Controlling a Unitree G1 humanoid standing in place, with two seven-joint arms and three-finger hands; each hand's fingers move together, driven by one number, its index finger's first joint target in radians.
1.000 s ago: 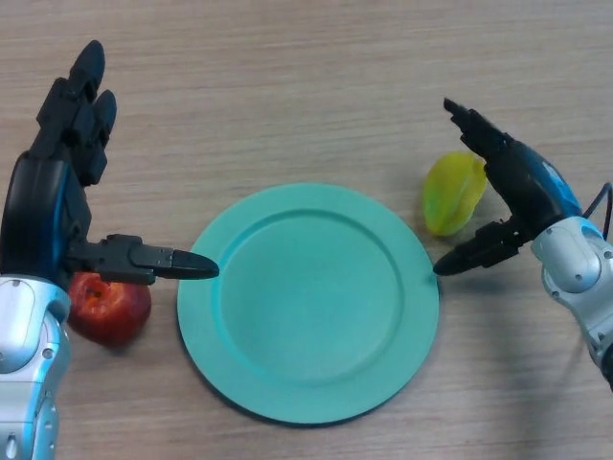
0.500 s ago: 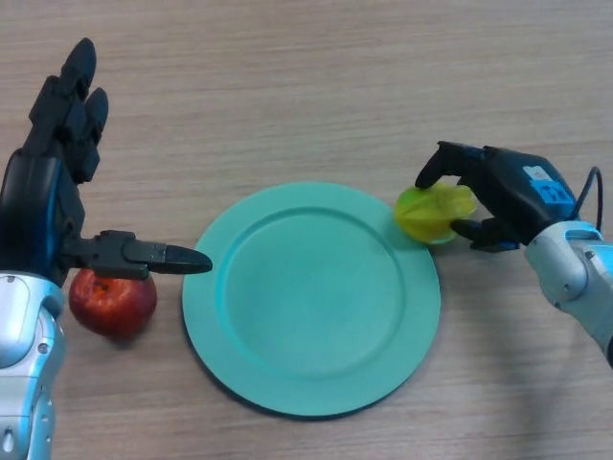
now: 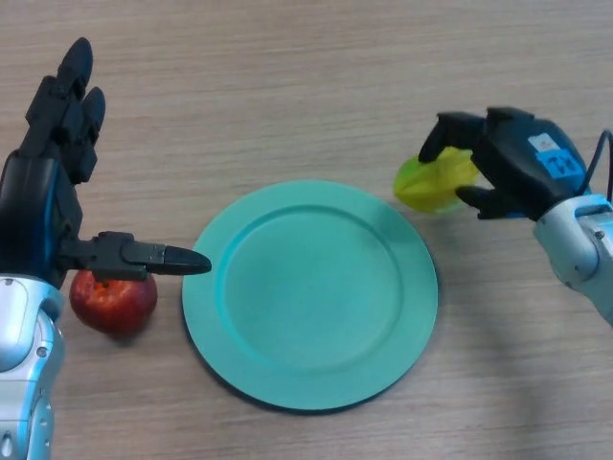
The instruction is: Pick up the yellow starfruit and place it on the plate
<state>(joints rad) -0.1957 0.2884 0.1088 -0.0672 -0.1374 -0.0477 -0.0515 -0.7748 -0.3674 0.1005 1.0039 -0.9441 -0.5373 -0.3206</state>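
The right hand has its black fingers curled around the yellow, ridged starfruit, holding it just beyond the round teal plate's right rim, long axis pointing toward the plate. The left hand, fingers straight, idles over a red apple near the wooden table's left edge.

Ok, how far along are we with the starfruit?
The grab looks done: the right hand is curled round the starfruit, which seems lifted beside the plate's far right rim. Left to do: carry it over the plate and set it down; nothing lies on the plate. The left hand is open, above the apple.
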